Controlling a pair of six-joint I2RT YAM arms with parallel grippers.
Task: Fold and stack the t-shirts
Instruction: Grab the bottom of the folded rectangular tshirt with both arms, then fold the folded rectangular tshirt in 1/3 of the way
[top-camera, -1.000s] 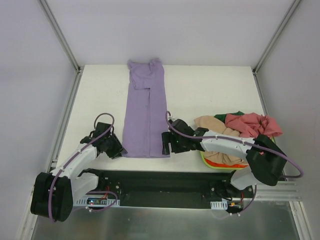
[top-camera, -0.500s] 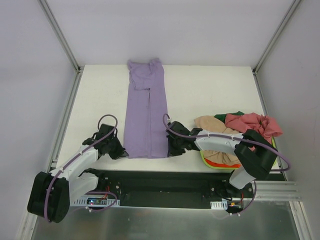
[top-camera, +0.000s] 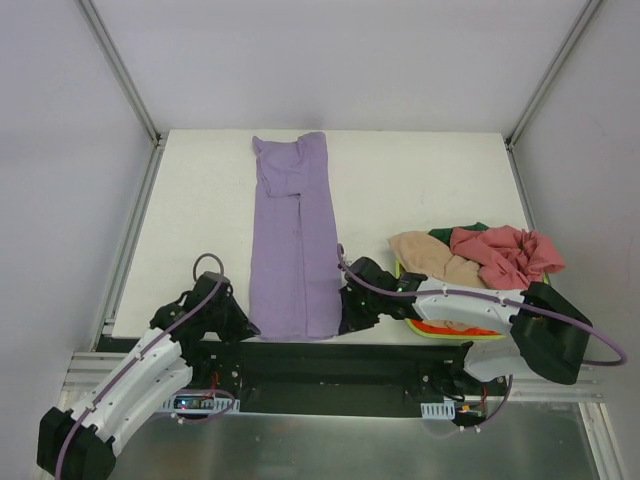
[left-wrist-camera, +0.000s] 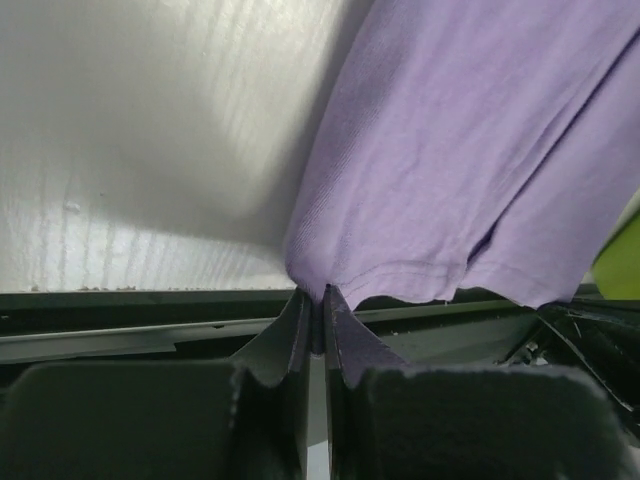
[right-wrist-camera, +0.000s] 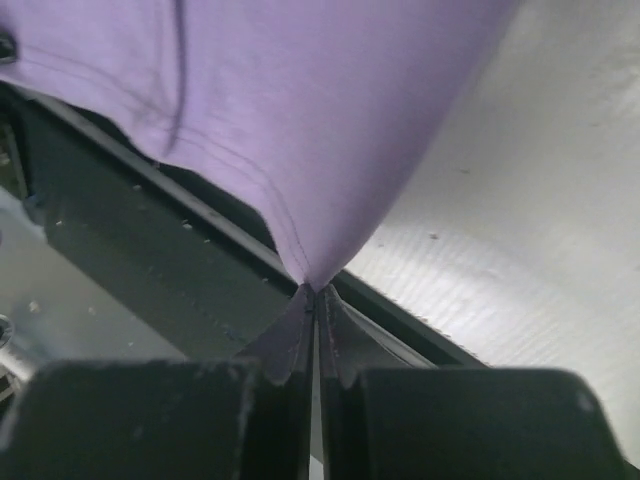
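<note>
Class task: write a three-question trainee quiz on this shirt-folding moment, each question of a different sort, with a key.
1. True or false: the left gripper and the right gripper are both shut on the lavender t-shirt.
2. The crumpled pile of shirts lies: A) on top of the lavender t-shirt; B) to its right; C) to its left.
3. Fill in: the grippers pinch the two near corners of the shirt's ___.
Key: 1 true; 2 B; 3 hem.
</note>
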